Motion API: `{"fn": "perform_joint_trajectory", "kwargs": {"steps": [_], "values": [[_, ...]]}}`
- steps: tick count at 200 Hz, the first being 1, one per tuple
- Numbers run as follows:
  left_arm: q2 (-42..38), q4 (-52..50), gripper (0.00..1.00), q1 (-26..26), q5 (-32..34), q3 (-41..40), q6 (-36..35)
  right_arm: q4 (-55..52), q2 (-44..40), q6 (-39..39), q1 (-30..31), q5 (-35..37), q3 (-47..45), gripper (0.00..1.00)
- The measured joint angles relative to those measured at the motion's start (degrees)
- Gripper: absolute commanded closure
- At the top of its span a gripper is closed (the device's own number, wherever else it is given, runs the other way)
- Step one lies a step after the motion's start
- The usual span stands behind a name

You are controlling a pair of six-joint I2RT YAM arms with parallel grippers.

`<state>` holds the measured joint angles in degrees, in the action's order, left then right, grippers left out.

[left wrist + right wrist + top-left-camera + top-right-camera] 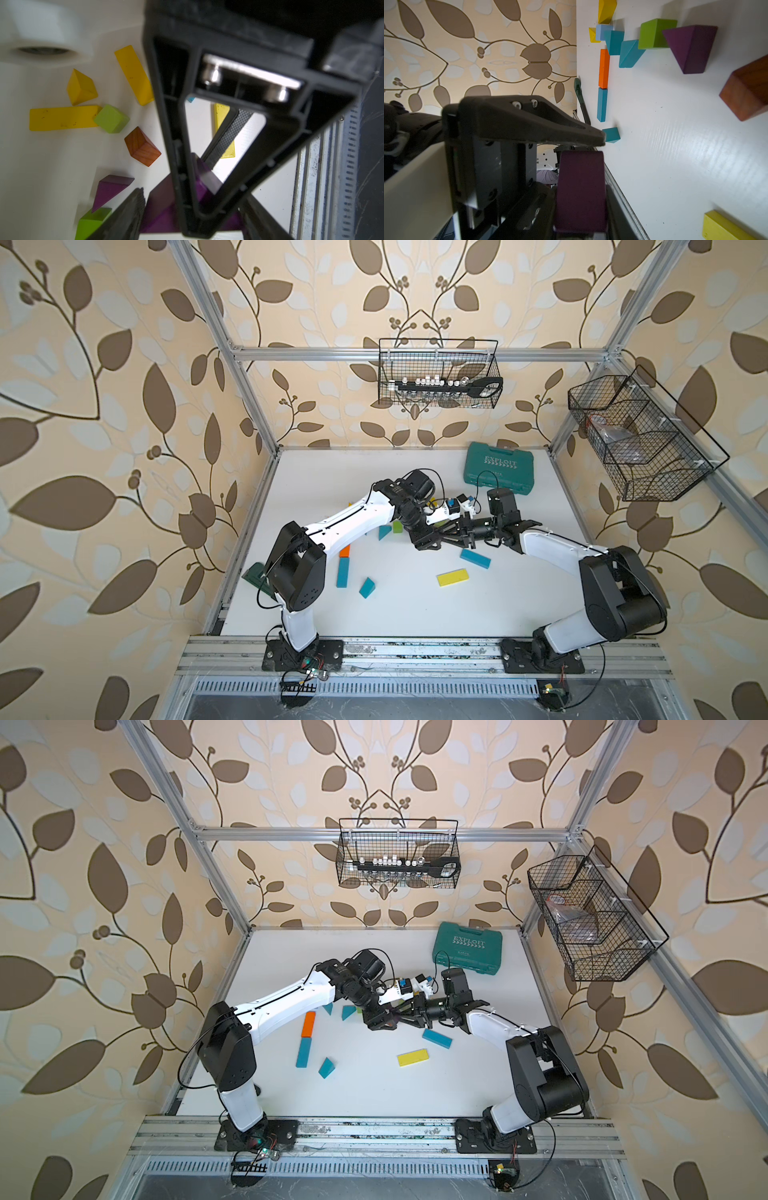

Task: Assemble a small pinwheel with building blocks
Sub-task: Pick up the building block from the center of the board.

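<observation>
Two grippers meet in the air over the table [415, 614]: the right gripper [580, 207] pinches a purple wedge [581, 187], the left gripper [192, 199] straddles it, bite impossible to tell, so this looks like a handover, calling for a firm left clamp before release.

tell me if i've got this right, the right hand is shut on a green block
No: the right hand is shut on a purple block, not a green one, as the right wrist view shows.
</observation>
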<state>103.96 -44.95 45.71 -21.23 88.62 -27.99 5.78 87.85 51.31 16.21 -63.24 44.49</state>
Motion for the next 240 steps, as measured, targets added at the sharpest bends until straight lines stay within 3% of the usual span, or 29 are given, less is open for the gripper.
{"fn": "perform_joint_trajectory", "kwargs": {"steps": [62,104,128,147,164,204,240], "values": [[1.8,-1.3,0.41,0.0,0.6,1.2,-0.8,-0.1,1.6,0.9,-0.1,0.0,0.4,1.0],[2.6,-3.2,0.55,0.0,1.2,3.3,-0.9,-0.5,1.6,0.9,-0.2,0.0,1.0,1.0],[2.9,-3.8,0.61,0.0,1.3,4.0,-1.0,-0.7,1.6,0.9,-0.3,0.0,1.2,0.71],[3.1,-4.3,0.65,0.0,1.4,4.3,-1.0,-0.9,1.8,0.8,-0.2,0.0,1.4,0.65],[3.7,-4.7,0.67,0.0,1.7,4.8,-1.2,-1.4,2.0,0.8,-0.3,0.0,1.5,0.44],[3.9,-5.4,0.71,-0.4,3.1,4.9,-2.3,-2.6,2.0,0.0,-0.4,1.2,1.8,0.36],[4.0,-6.6,0.72,-2.6,4.6,5.0,-3.4,-4.7,2.0,-2.2,-2.6,1.8,1.8,0.36]]}}
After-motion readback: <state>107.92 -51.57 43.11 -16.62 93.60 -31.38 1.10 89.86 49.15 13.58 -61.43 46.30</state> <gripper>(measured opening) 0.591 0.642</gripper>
